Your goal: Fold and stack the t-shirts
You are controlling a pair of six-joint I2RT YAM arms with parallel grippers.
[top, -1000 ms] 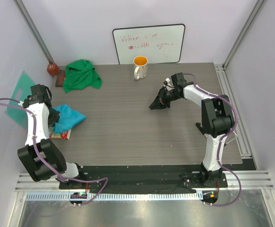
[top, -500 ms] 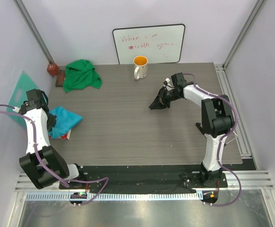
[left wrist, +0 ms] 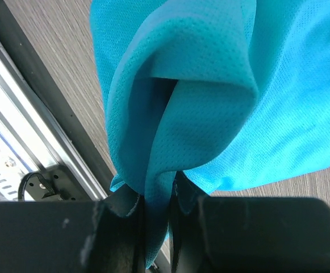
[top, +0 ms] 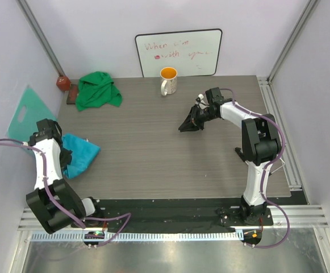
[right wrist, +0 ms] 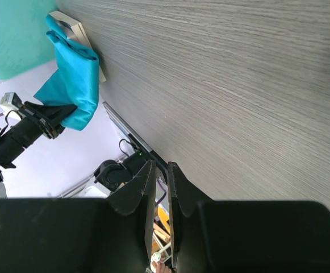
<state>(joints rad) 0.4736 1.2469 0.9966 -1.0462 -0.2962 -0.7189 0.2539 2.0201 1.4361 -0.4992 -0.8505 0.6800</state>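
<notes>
Turquoise t-shirt (left wrist: 210,108) sits pinched in our left claw (left wrist: 156,199), bunched just ahead of it; our right claw (right wrist: 161,170) stands narrow, empty.

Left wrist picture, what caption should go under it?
Left pincer pinching a fold of the turquoise t-shirt over the table.

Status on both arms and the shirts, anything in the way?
Left gripper shut on turquoise t-shirt, near left edge. Right gripper nearly shut, empty, right of centre. Green t-shirt crumpled, far-left corner, unfolded. Mug far back, out of the way.
</notes>
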